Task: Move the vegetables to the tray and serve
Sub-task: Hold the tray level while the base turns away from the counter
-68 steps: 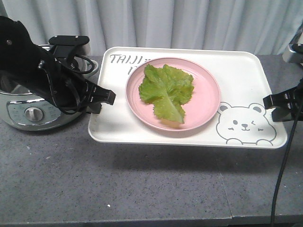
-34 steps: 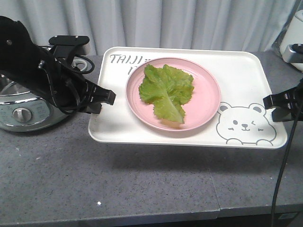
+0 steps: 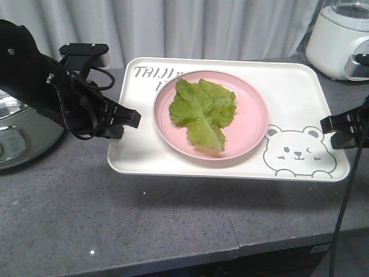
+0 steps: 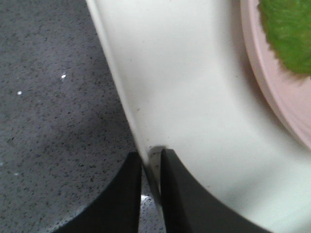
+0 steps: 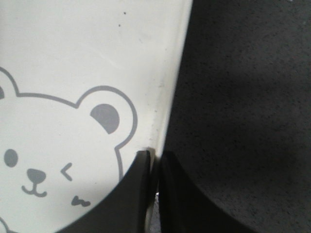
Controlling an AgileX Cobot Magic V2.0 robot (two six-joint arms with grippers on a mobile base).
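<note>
Grey speckled counter (image 3: 144, 231), pale curtain (image 3: 230, 29) behind; silver cooker (image 3: 17, 138) at left, white appliance (image 3: 340, 40) at far right. Raised clear of the counter, judging by the shadow beneath: tray (image 3: 300, 86), level, pinched at both short edges. Closed on the left rim, one finger either side of the lip: left gripper (image 4: 151, 170). Clamped likewise on the rim beside the bear drawing (image 3: 298, 151): right gripper (image 5: 154, 165). Opposed grips, evidently to balance the load and prevent tipping. Flat on the pink plate (image 3: 251, 115), centred on the tray: lettuce leaf (image 3: 203, 112). Transfer apparently complete; serving in hand. Hold level during carry.
</note>
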